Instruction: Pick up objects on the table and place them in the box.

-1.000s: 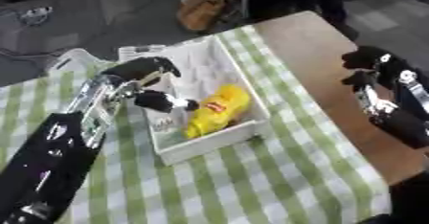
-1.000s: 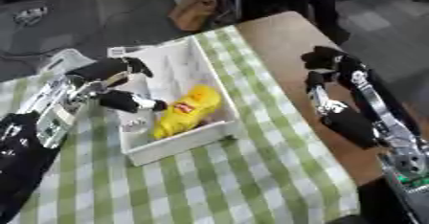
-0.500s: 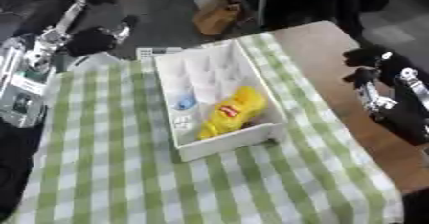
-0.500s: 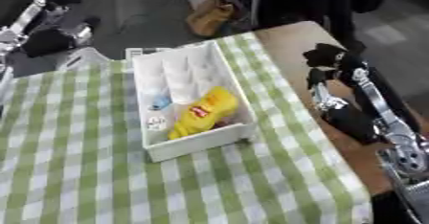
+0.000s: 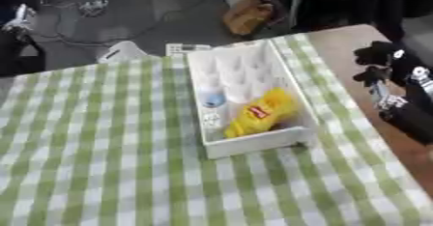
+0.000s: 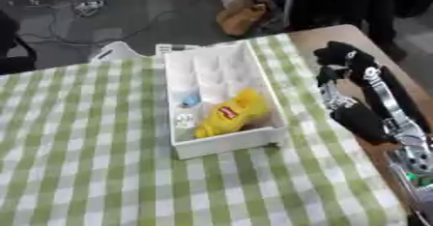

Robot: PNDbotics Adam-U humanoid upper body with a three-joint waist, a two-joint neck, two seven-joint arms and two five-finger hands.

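The white box (image 5: 289,135) stands on the green checked cloth, right of centre. A yellow bottle (image 5: 258,114) with a red label lies inside it against the right wall. A small blue and white thing (image 5: 211,97) and a small pale thing (image 5: 209,120) lie by its left wall. My right hand (image 6: 345,62) hangs over the bare table to the right of the box, apart from it. Its fingers are relaxed and hold nothing. My left hand shows only in part, at the far left edge.
The checked cloth (image 5: 101,148) covers most of the table, and bare brown wood (image 5: 338,39) shows at the right. A small white flat thing (image 5: 182,49) and a pale thing (image 5: 125,52) lie at the far edge. A brown bag (image 5: 247,13) and cables are on the floor behind.
My left hand was over the box's left side, then pulled away up and left, and it is now at the left edge of the view. The camera has also shifted. The right hand holds its pose.
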